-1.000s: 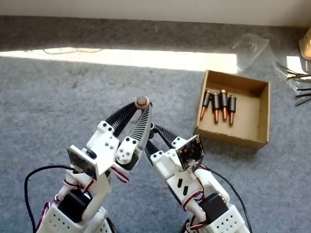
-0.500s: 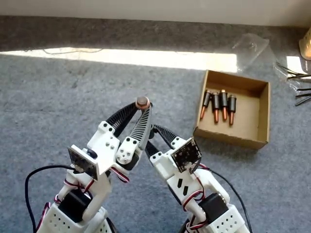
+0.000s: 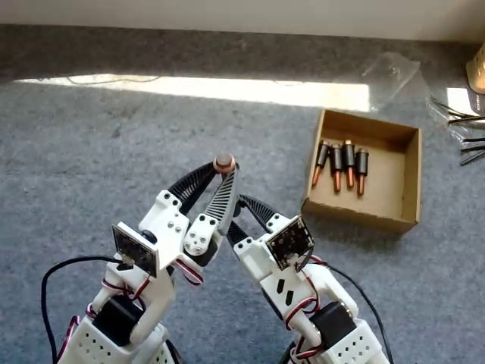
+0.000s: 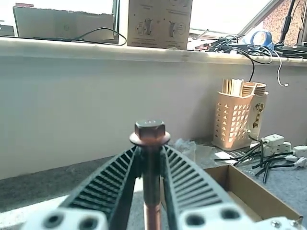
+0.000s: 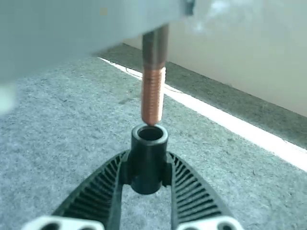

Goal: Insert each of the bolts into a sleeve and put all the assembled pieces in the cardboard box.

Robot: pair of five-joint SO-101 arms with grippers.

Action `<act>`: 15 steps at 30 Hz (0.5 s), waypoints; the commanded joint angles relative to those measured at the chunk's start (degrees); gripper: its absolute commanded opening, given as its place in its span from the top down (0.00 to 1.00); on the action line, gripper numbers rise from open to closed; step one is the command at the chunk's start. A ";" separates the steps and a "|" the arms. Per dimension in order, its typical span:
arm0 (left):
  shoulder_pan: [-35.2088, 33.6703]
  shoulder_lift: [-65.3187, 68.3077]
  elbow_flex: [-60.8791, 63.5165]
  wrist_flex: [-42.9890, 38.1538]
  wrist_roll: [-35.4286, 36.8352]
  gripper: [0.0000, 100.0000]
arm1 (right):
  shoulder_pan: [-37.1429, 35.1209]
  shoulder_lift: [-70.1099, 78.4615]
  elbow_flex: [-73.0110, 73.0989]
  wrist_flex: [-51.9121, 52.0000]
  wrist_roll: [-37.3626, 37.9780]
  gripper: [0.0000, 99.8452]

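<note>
The copper-coloured steel bolt (image 4: 149,130), with a hexagonal flanged head and a threaded lower shank, stands upright between the fingertips of the left gripper (image 4: 151,160). That gripper is clenched on the smooth part of the shank, with the head just above the fingers and the threads hanging below them. Directly under the threaded tip, the short black cylindrical sleeve (image 5: 149,158) sits upright with its open bore facing up, clamped between the fingertips of the right gripper (image 5: 149,168). The tip is at the sleeve's mouth, though it is hard to tell whether it has crossed the rim. The step in hand looks like the insertion itself. The next move probably calls for keeping shank and bore on one line while the two are brought together, since a slight tilt would catch the threads on the rim. Well off to the right gripper's outer side lies the shallow brown cardboard box (image 3: 356,212), holding four assembled pieces (image 3: 341,167) side by side.
</note>
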 commanded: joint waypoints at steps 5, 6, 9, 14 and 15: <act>1.19 -0.84 1.19 -0.09 0.62 0.99 | 0.66 -0.22 7.60 -2.15 0.79 1.00; 1.19 -0.84 1.19 -0.09 0.62 0.99 | 0.66 -0.22 7.60 -2.15 0.79 1.00; 1.27 -0.84 1.19 -0.09 0.70 0.99 | 0.66 -0.22 7.60 -2.15 0.79 1.00; 1.27 -0.84 1.19 0.70 3.69 0.99 | 0.66 -0.22 7.60 -2.15 0.79 1.00; 1.27 -0.84 0.84 1.67 3.69 0.99 | 0.66 -0.22 7.60 -2.15 0.79 1.00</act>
